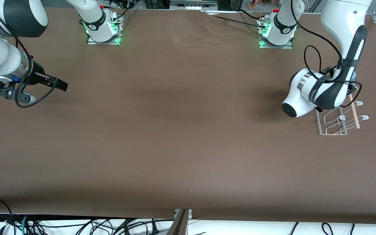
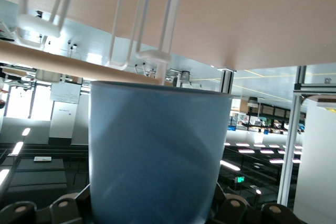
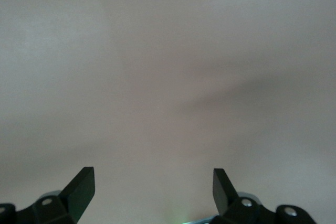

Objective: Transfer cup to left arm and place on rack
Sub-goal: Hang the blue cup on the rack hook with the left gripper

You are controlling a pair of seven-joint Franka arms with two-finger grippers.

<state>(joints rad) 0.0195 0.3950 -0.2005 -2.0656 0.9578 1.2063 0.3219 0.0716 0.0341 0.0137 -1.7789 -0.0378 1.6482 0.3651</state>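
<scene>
A plain brown table (image 1: 181, 130) carries the 2 arm bases, each lit green, along the edge farthest from the front camera. Loose black cables hang below the nearest edge. No writing can be read clearly.

The left arm (image 1: 344, 39) bends down over the rack (image 1: 341, 119), which sits at its end of the table. The left gripper (image 2: 152, 208) is clamped on the cup (image 2: 157, 150), whose rim sits close to the rack's white hooks and wooden rod (image 1: 353, 111).

The right gripper (image 3: 152, 192) waits over bare table at the right arm's end, fingers spread wide apart and holding nothing.
</scene>
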